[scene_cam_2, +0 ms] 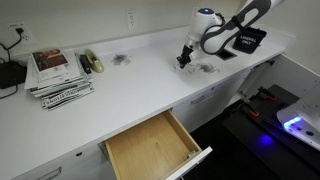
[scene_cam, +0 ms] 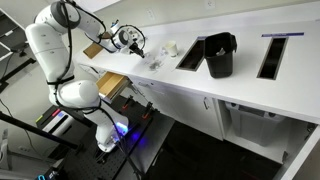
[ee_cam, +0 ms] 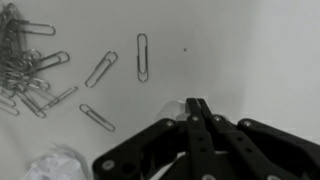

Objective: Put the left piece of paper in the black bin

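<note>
- The claw is clenched, its tips meeting just above the counter; whether it pinches anything I cannot tell.
- One black bin stands upright, mouth up, between two dark slots.
- One paper cup stands near the bin, just past the slot. It is upright.
- In the wrist view there is a paper wad.
- The paper clips are too heaped to count.
</note>
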Robot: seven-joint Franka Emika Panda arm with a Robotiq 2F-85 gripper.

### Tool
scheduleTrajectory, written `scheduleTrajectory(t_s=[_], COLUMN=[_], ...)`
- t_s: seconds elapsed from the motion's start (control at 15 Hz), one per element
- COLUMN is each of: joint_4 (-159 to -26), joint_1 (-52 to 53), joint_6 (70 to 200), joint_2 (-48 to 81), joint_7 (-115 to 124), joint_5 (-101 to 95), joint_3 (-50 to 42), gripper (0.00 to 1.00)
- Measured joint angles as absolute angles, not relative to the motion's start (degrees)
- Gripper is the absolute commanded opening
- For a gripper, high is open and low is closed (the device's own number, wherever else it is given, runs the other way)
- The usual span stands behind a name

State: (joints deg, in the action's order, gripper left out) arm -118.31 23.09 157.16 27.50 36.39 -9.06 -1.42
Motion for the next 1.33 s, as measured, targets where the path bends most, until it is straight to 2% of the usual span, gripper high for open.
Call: scheduleTrajectory(t_s=[0.4,0.8,1.07,1.33], joint_4=[-118.7,-128.4,-137.5,-143.9], joint_1=[25.9,28.4,21.9,11.0], joint_6=[157.0,152.8,148.9,142.5], joint_2=[25.1,11.8,1.1,-8.8], joint_7=[40.0,60.5,72.9,74.1], joint_5=[-9.7,-20.8,-29.4,-30.8], joint_3=[-3.2,-8.4,-7.3,-4.1], gripper=[0.0,0.0,0.0,0.0])
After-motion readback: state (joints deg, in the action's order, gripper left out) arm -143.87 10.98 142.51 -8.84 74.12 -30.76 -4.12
